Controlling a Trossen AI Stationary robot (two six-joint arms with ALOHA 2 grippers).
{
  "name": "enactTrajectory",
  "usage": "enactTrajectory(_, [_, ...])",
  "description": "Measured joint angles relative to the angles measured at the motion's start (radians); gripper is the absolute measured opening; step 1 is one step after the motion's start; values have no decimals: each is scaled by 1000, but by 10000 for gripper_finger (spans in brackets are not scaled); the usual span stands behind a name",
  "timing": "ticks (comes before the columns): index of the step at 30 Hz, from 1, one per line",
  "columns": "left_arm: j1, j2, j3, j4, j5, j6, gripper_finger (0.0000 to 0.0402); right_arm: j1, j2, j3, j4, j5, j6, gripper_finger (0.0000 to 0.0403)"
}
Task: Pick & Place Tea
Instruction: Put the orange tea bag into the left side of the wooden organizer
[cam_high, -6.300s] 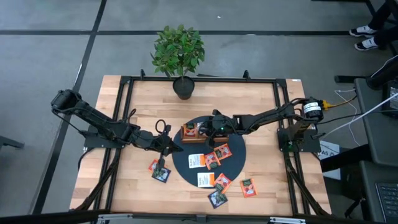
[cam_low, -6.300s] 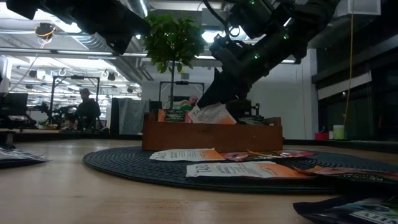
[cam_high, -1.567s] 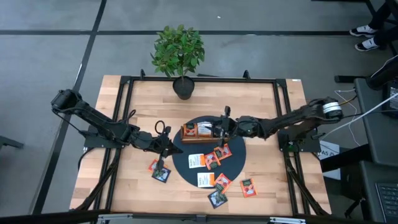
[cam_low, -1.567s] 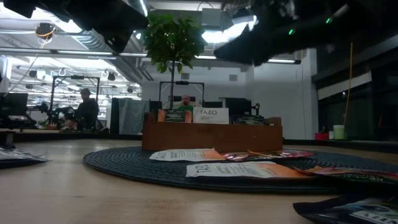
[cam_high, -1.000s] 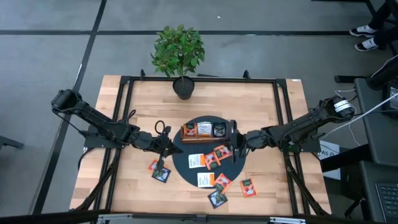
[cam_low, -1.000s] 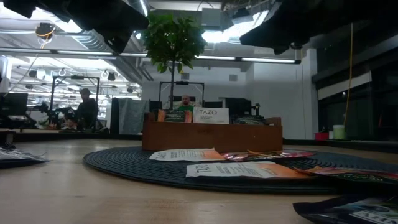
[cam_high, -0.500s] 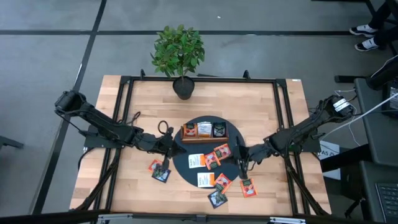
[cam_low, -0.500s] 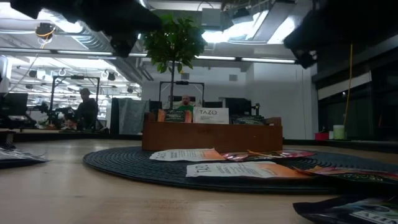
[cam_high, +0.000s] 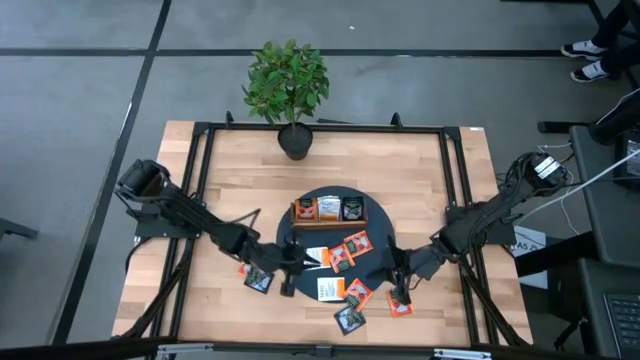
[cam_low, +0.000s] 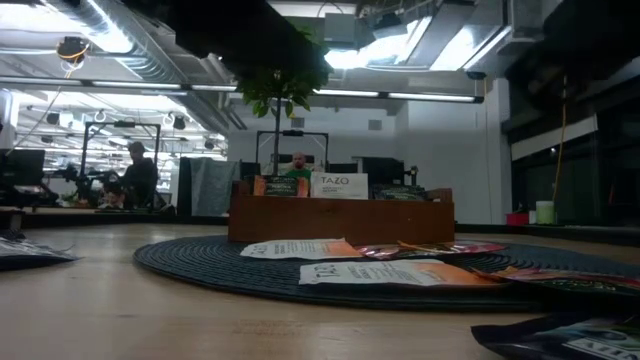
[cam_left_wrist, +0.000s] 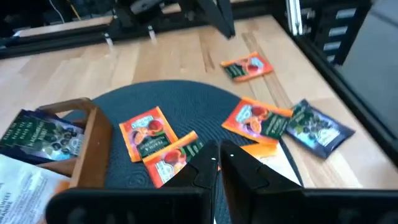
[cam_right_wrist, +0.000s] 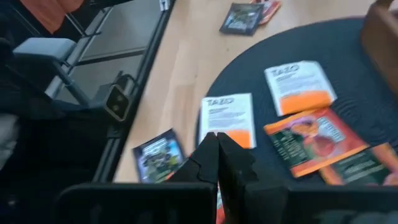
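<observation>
Hovering right gripper (cam_high: 400, 291), pinched shut and empty, beside round dark woven mat (cam_high: 300, 268). Opening before lowering squarely onto small orange square tea sachet (cam_high: 399, 301). Left gripper (cam_high: 288, 284) moving in over mat: opening unclear.

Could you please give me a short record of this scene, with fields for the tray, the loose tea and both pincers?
tray: wooden tray at the mat's far edge, sachets in its compartments
loose tea: sachets scattered on the mat and the table
left pincer: shut, empty, over the mat's left part
right pincer: shut, empty, by an orange sachet off the mat
</observation>
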Motion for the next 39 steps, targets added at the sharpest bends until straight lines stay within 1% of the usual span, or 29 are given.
enactTrajectory(6, [-24, 68, 93, -90, -34, 1, 18, 25, 0, 0, -23, -19, 84, 3])
enactTrajectory(11, [-32, 78, 120, -118, -38, 1, 18, 30, 14, 0, -61, -47, 155, 3])
enactTrajectory(13, [-37, 78, 119, -120, -42, 1, 18, 30, 44, 0, -58, -67, 167, 3])
enactTrajectory(17, [-47, 78, 119, -123, -51, 1, 18, 30, 140, 0, 8, -101, 182, 3])
enactTrajectory(21, [-53, 78, 119, -122, -51, 1, 18, 30, 211, 1, 56, -105, 176, 3])
enactTrajectory(23, [-53, 78, 119, -122, -52, 0, 18, 30, 224, 1, 60, -85, 151, 3])
enactTrajectory(27, [-53, 78, 119, -122, -52, -2, 18, 20, 222, 1, 73, 19, 75, 3])
enactTrajectory(29, [-53, 78, 119, -120, -52, -14, 18, 1, 220, 2, 74, 47, 62, 3])
enactTrajectory(32, [-53, 86, 119, -114, -54, -35, 18, -32, 220, 12, 59, 42, 39, 3])
enactTrajectory(36, [-53, 111, 119, -113, -75, -35, 18, -66, 220, 23, 59, -10, -15, 3])
enactTrajectory(39, [-50, 130, 119, -117, -78, -35, 18, -71, 220, 24, 50, -15, -117, 3])
